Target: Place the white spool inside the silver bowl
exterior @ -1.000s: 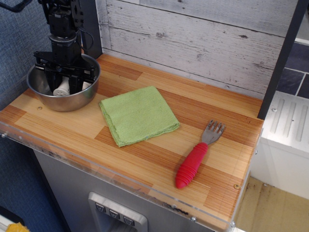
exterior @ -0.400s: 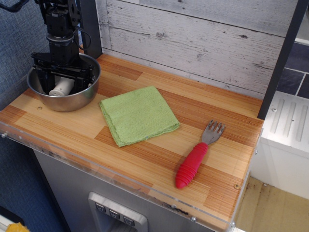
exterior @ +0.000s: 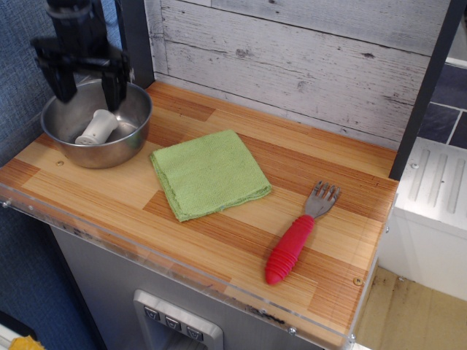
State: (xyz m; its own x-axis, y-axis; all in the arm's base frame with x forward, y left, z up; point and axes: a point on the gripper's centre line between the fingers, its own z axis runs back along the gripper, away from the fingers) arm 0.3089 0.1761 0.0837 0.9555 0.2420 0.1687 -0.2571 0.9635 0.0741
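Note:
The white spool (exterior: 98, 127) lies on its side inside the silver bowl (exterior: 124, 149) at the back left of the wooden counter. My black gripper (exterior: 87, 91) hangs above the bowl, clear of the spool. Its two fingers are spread wide apart and hold nothing.
A folded green cloth (exterior: 209, 173) lies right of the bowl. A red-handled fork (exterior: 293, 244) lies near the front right. A grey plank wall stands behind the counter, and a dark post (exterior: 423, 87) stands at the right edge.
The gripper let go of the spool inside the bowl, opened, and rose straight up out of the bowl. The spool stays lying in the bowl.

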